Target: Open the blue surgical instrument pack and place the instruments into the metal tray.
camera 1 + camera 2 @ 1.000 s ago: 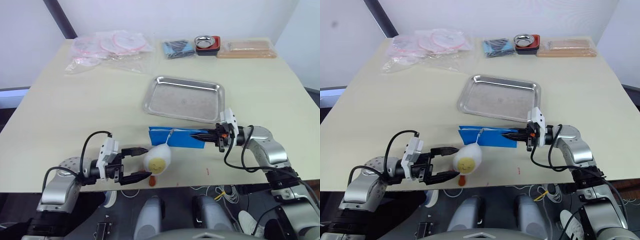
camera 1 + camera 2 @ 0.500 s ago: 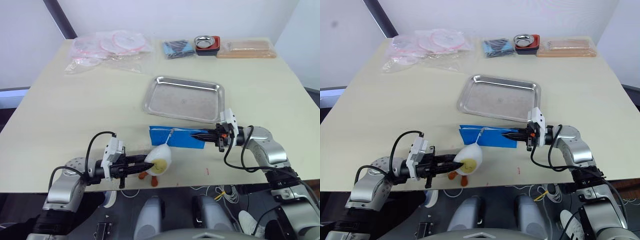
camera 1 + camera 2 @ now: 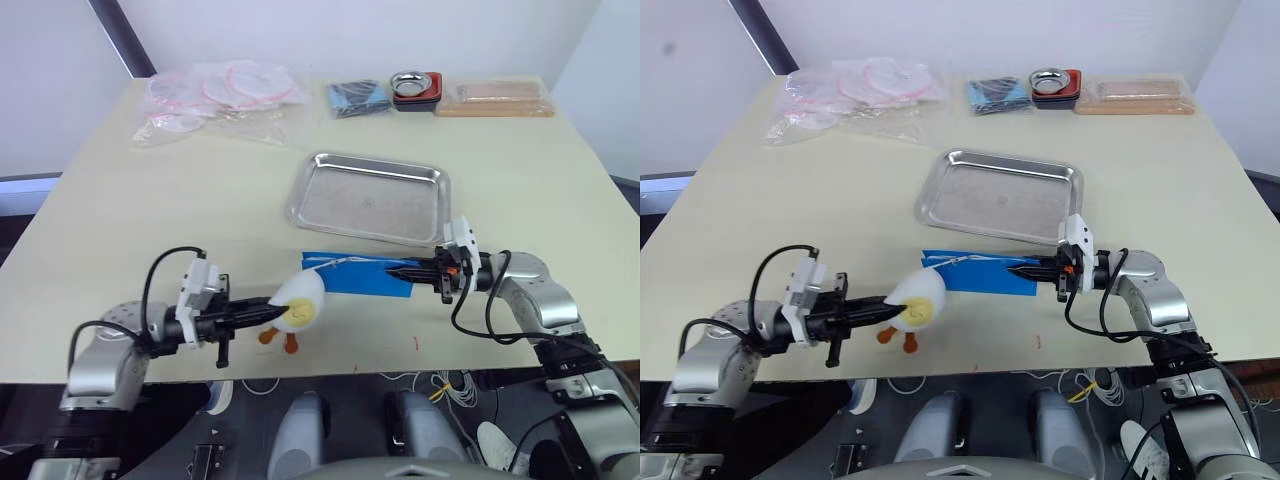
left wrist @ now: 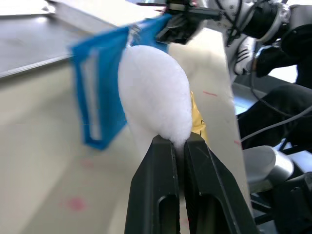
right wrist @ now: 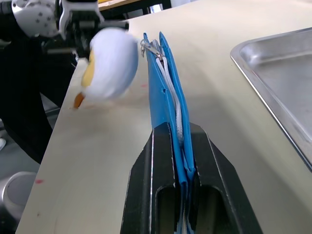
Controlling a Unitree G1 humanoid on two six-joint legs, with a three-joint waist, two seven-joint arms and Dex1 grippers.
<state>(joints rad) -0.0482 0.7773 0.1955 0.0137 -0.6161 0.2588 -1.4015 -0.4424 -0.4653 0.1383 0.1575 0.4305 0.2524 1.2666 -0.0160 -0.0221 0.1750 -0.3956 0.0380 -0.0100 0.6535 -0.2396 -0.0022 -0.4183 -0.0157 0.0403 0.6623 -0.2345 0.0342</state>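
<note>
From the head camera you see plastic bags [image 3: 215, 95] and a steel bowl [image 3: 413, 86] along the table's [image 3: 120, 230] far edge, the metal tray [image 3: 370, 197] just beyond the blue surgical instrument pack [image 3: 362, 275]. Since a second ago, your left end effector [image 3: 268, 313] has clenched on the plush duck [image 3: 296, 303] and dragged it left. In the left wrist view, its fingers [image 4: 161, 180] pinch white plush. In the right wrist view, your right end effector [image 5: 178, 146] grips the pack's edge.

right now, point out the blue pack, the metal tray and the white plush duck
blue surgical instrument pack [image 3: 362, 276], left eye view, on its flat blue face
metal tray [image 3: 368, 199], left eye view, on its bare floor
white plush duck [image 3: 296, 297], left eye view, on its white body
</note>
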